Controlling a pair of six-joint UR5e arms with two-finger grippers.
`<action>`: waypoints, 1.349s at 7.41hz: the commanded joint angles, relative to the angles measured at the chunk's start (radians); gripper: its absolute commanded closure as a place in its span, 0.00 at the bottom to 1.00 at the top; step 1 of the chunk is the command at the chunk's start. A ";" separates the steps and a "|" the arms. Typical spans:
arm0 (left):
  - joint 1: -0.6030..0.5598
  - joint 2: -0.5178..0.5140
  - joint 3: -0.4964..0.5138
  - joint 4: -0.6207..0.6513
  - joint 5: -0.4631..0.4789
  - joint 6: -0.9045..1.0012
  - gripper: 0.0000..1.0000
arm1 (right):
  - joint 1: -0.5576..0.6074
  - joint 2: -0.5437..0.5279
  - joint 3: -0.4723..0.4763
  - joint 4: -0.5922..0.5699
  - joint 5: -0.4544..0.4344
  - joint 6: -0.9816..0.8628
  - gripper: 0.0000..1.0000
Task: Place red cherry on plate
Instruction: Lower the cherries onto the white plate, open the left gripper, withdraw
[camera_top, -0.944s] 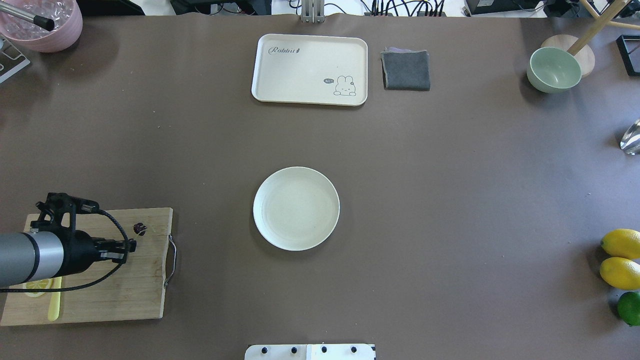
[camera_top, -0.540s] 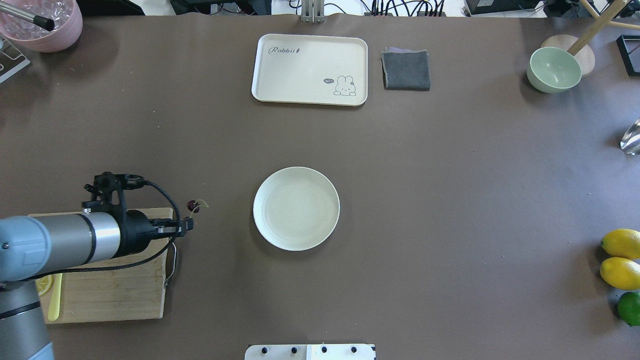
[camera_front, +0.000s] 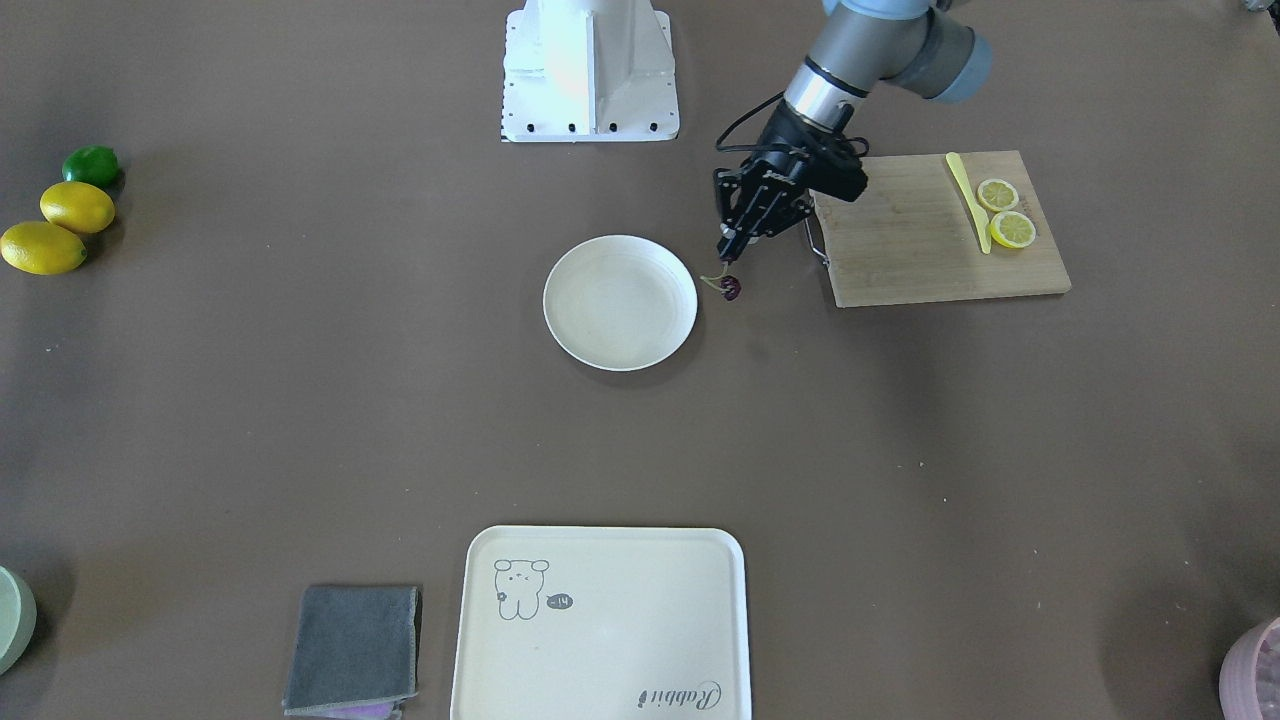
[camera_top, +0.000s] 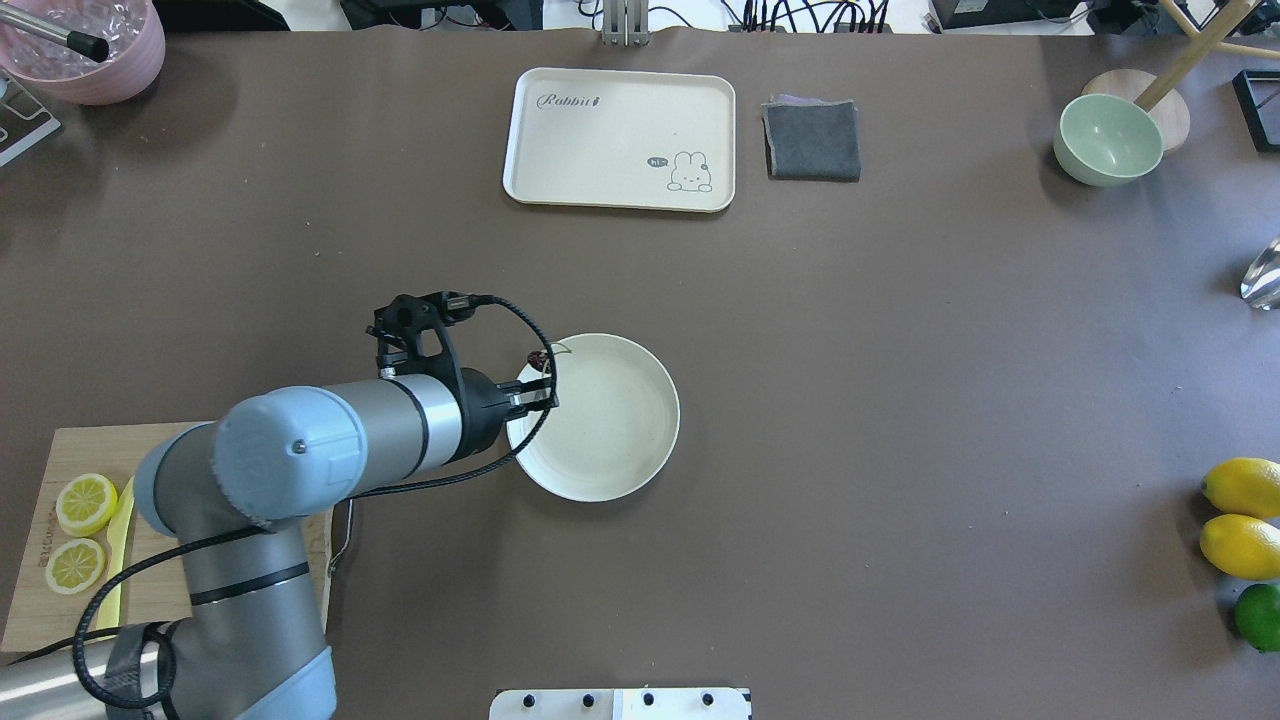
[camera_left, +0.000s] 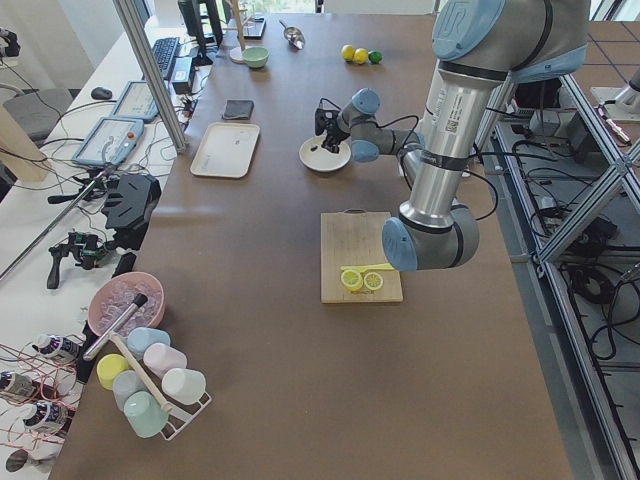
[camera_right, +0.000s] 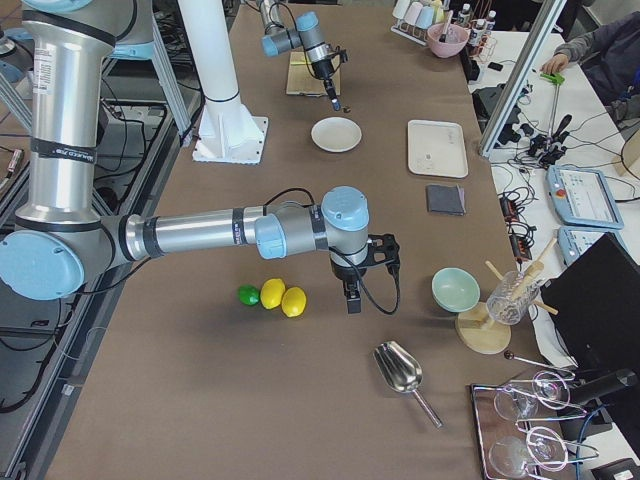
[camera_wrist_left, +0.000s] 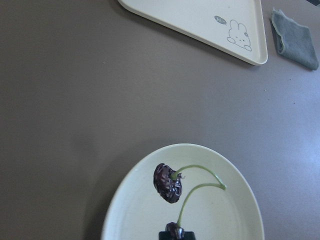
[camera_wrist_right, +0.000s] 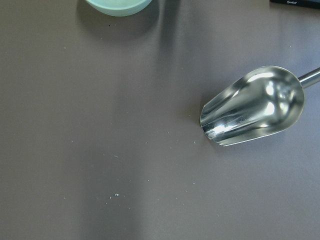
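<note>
The red cherry (camera_top: 540, 358) hangs from my left gripper (camera_top: 548, 396), which is shut on it. It is a dark pair on thin green stems. In the left wrist view one cherry (camera_wrist_left: 167, 182) dangles free over the plate (camera_wrist_left: 230, 215), and the other sits pinched at the bottom edge. The round cream plate (camera_top: 620, 440) lies mid-table; the gripper is at its left rim in the overhead view. From the front, the cherry (camera_front: 732, 288) hangs just beside the plate (camera_front: 620, 310), below the gripper (camera_front: 726, 252). My right gripper (camera_right: 350, 300) shows only in the exterior right view; I cannot tell its state.
A wooden cutting board (camera_front: 920, 230) with lemon slices (camera_front: 1005, 215) and a yellow knife lies under my left arm. A cream rabbit tray (camera_top: 620, 138), grey cloth (camera_top: 812, 140) and green bowl (camera_top: 1108, 138) stand at the far side. Lemons (camera_top: 1243, 515) and a metal scoop (camera_wrist_right: 252, 107) lie right.
My left arm has swung right from the cutting board to the plate's left rim, carrying the cherry off the board with it.
</note>
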 joint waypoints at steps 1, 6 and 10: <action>0.031 -0.034 0.009 0.039 0.085 0.001 0.02 | 0.000 -0.004 -0.001 0.000 0.000 0.000 0.00; -0.366 0.259 -0.112 0.122 -0.334 0.389 0.01 | 0.000 -0.019 -0.005 0.000 -0.006 0.001 0.00; -0.918 0.500 -0.058 0.294 -0.763 1.310 0.02 | 0.000 -0.022 -0.005 0.000 -0.006 0.000 0.00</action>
